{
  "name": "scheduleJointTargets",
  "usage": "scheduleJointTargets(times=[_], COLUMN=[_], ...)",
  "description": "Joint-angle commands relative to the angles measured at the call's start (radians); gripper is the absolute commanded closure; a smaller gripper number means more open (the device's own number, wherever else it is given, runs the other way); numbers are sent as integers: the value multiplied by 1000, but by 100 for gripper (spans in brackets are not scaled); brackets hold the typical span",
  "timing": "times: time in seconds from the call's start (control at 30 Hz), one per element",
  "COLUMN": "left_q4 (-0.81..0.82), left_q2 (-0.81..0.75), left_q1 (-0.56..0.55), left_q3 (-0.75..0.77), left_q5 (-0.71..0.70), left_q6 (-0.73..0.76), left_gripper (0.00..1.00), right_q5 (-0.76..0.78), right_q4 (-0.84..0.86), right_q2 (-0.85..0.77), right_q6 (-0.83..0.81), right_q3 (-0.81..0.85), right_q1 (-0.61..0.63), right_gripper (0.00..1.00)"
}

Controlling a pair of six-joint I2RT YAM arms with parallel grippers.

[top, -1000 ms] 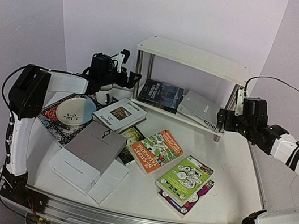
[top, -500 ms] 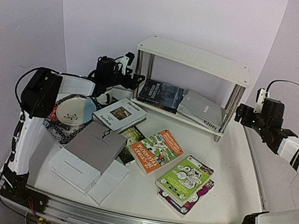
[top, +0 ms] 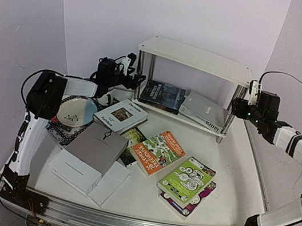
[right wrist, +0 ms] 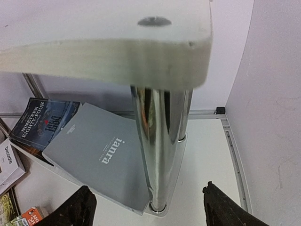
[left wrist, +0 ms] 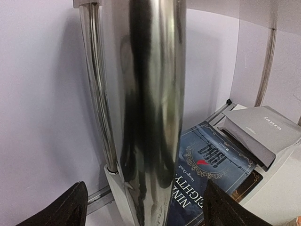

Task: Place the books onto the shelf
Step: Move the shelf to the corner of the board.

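Note:
The shelf [top: 195, 58] stands at the back, with a dark blue book [top: 163, 94] and a grey book [top: 202, 109] lying on its lower board. My left gripper [top: 135, 79] is open at the shelf's left front leg [left wrist: 150, 94], one finger on each side with gaps. My right gripper [top: 236, 107] is open the same way around the right front leg [right wrist: 162, 141]. On the table lie a white-grey book [top: 120, 115], a dark green one [top: 133, 139], an orange one [top: 158, 152], a lime green one [top: 186, 180] on a magenta one [top: 201, 198], and a grey one [top: 95, 149] on a big white one [top: 105, 184].
A bowl [top: 76, 111] rests on a patterned placemat [top: 51, 122] at the left, just in front of my left arm. The back wall is close behind the shelf, and the right wall is close beside my right arm.
My left gripper has edged right to the shelf's left front leg. My right gripper has risen from the lower board's corner, swung out to the right, then come back to the right front leg.

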Motion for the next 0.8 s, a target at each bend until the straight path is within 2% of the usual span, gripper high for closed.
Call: scheduleJointTargets(times=[0.0,0.07,0.23,0.3,0.47,0.53,0.63,0.7,0.77], left_q4=[61,67,86,93,102,106,108,110,114], left_q2=[27,38,43,37,22,19,15,9,-1], left_q1=[1,0,0,0,0,1,1,0,1], left_q3=[74,90,101,95,77,75,73,67,56], left_q5=[8,20,71,85,82,88,99,106,125], left_q6=[42,44,57,67,92,96,94,93,96], left_gripper=[15,19,36,37,51,59,72,79,81], right_q5=[1,-3,-8,-10,-8,9,12,2,-16], right_q4=[78,87,117,128,132,134,145,149,152], right_q2=[41,54,74,81,104,116,119,112,97], right_q6=[-46,-51,-58,-59,-71,-73,-73,-101,-112], right_q3=[77,88,99,100,126,134,137,134,121], right_q1=[-2,-1,0,-1,-1,-1,-1,-1,-2], right_gripper=[25,28,38,42,45,52,70,77,82])
